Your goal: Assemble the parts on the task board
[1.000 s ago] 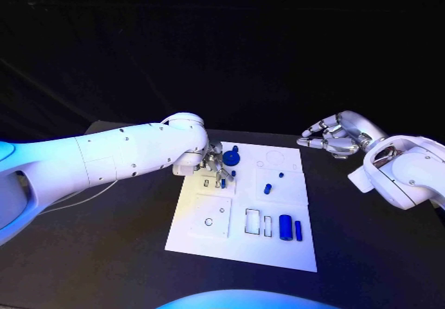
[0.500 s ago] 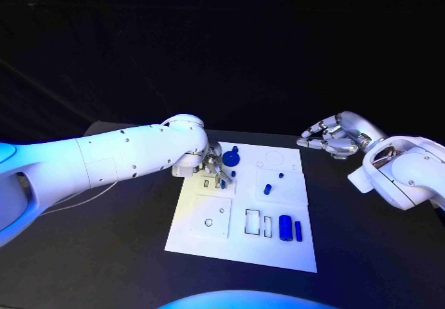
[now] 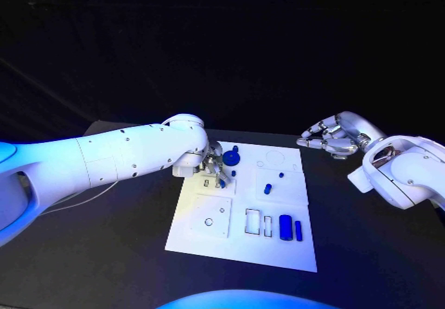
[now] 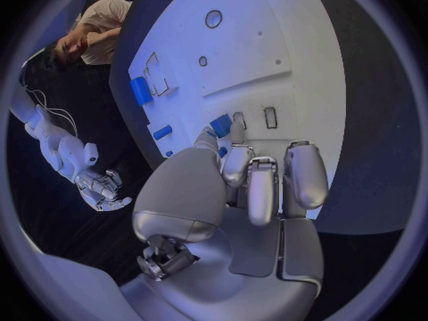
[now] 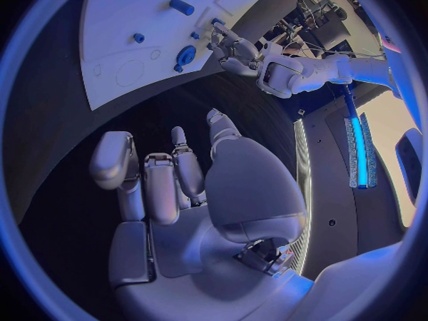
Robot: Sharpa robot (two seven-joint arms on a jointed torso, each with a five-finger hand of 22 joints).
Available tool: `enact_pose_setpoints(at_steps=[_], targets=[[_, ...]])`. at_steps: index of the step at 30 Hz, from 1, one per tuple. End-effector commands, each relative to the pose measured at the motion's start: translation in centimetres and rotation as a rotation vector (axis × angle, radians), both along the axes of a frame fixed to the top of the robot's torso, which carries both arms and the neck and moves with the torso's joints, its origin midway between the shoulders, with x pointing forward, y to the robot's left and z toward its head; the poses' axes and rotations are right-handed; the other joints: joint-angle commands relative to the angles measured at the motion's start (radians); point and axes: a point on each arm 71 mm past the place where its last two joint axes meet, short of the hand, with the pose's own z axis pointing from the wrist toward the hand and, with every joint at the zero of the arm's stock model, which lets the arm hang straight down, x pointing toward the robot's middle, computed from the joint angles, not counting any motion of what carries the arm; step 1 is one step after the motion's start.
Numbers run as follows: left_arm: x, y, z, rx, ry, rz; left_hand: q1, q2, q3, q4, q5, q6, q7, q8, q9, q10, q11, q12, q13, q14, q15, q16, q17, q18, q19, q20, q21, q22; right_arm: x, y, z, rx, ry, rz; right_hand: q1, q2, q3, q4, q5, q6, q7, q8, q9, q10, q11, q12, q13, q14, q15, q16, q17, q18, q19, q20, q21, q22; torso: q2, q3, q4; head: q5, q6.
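1. Two hands are in view. The left hand (image 3: 211, 168) rests over the far left part of the task board (image 3: 243, 248); its fingers (image 4: 259, 185) are curled together beside a small blue part (image 4: 221, 125). Whether it grips that part cannot be told.
2. The right hand (image 3: 331, 139) hovers above the black surface (image 3: 111, 264), off the board's far right corner, fingers curled in, holding nothing.
3. Blue parts countable in the head view: one round knob (image 3: 231, 154) and a small peg at the far edge, two small parts by the left fingers, two short pegs (image 3: 267, 189) mid-board, two upright blocks (image 3: 290, 228) at the near right.
4. No readable writing or labels appear on the board.
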Motion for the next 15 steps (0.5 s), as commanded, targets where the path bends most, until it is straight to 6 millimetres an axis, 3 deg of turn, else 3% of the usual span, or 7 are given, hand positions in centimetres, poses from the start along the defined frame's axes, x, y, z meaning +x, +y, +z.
enact_pose_setpoints(at_steps=[1,5,9,11,13,15], targets=[[-0.13,-0.11,-0.1,-0.028,0.026,0.009,0.027,0.007,0.024,-0.002,0.004,0.007,-0.003,-0.007,0.003,-0.007,-0.004,-0.005,-0.001,0.07,0.006,-0.002,0.134,-0.016,-0.006,0.003,0.003,0.001,0.03,0.04,-0.12,-0.014,0.009,0.004,-0.003,0.005,-0.006,0.0,0.004,-0.008,0.002,0.003,0.001,0.003,-0.003,0.001,0.006,0.039,-0.006,-0.004,-0.001,0.021,-0.003,-0.006,-0.006,-0.001,0.001,0.0,0.001,0.0,-0.003],[-0.17,-0.07,-0.14,-0.05,0.043,0.022,0.085,0.012,0.079,-0.022,0.009,0.003,-0.008,-0.015,0.006,-0.011,-0.009,-0.01,-0.004,0.07,0.001,-0.003,0.135,-0.016,-0.007,0.001,0.003,0.001,0.08,0.04,-0.18,-0.015,0.012,0.004,-0.003,0.005,-0.006,0.0,0.004,-0.008,0.002,0.003,0.001,0.003,-0.003,0.001,0.006,0.039,-0.006,-0.004,-0.001,0.021,-0.003,-0.006,-0.006,-0.001,0.0,0.0003,0.0008,0.001,-0.005],[-0.28,-0.04,-0.21,-0.076,0.068,0.035,0.169,-0.007,0.177,-0.062,0.014,-0.007,-0.01,-0.026,0.009,-0.02,-0.012,-0.021,-0.01,0.07,-0.004,-0.003,0.135,-0.016,-0.008,-0.004,0.003,0.002,0.11,0.04,-0.23,-0.016,0.013,0.004,-0.002,0.005,-0.007,0.0,0.005,-0.008,0.002,0.004,0.002,0.003,-0.003,0.001,0.007,0.039,-0.007,-0.004,-0.001,0.021,-0.003,-0.007,-0.007,-0.001,0.0,0.0001,-0.0003,0.002,-0.007],[-0.34,-0.01,-0.23,-0.09,0.08,0.042,0.202,-0.042,0.283,-0.076,0.014,-0.01,0.0,-0.031,0.015,-0.024,-0.007,-0.031,-0.016,0.07,0.0,-0.003,0.135,-0.016,-0.008,-0.005,0.004,0.003,0.12,0.04,-0.25,-0.016,0.014,0.003,-0.002,0.006,-0.008,0.001,0.007,-0.009,0.002,0.005,0.002,0.004,-0.003,0.002,0.007,0.039,-0.007,-0.004,-0.001,0.021,-0.003,-0.007,-0.007,-0.002,0.0,0.0002,-0.0001,0.002,-0.008],[-0.37,0.04,-0.25,-0.099,0.087,0.047,0.191,-0.114,0.439,-0.078,0.011,-0.011,0.003,-0.03,0.03,-0.021,0.005,-0.036,-0.019,0.07,0.008,-0.003,0.135,-0.015,-0.009,-0.002,0.005,0.006,0.13,0.03,-0.27,-0.016,0.014,0.003,-0.002,0.006,-0.008,0.001,0.007,-0.009,0.002,0.005,0.002,0.004,-0.003,0.002,0.007,0.039,-0.007,-0.004,-0.001,0.021,-0.003,-0.007,-0.007,-0.002,0.0,0.0002,-0.0001,0.002,-0.008],[-0.4,0.09,-0.25,-0.106,0.091,0.051,0.157,-0.158,0.561,-0.081,0.01,-0.009,0.001,-0.023,0.047,-0.017,0.003,-0.038,-0.021,0.07,0.012,-0.004,0.136,-0.016,-0.01,0.003,0.005,0.006,0.14,0.01,-0.28,-0.016,0.014,0.002,-0.002,0.006,-0.008,0.001,0.007,-0.009,0.002,0.005,0.002,0.004,-0.003,0.002,0.007,0.039,-0.007,-0.004,-0.001,0.021,-0.003,-0.007,-0.007,-0.002,0.0,-0.0001,-0.0001,0.002,-0.009]])
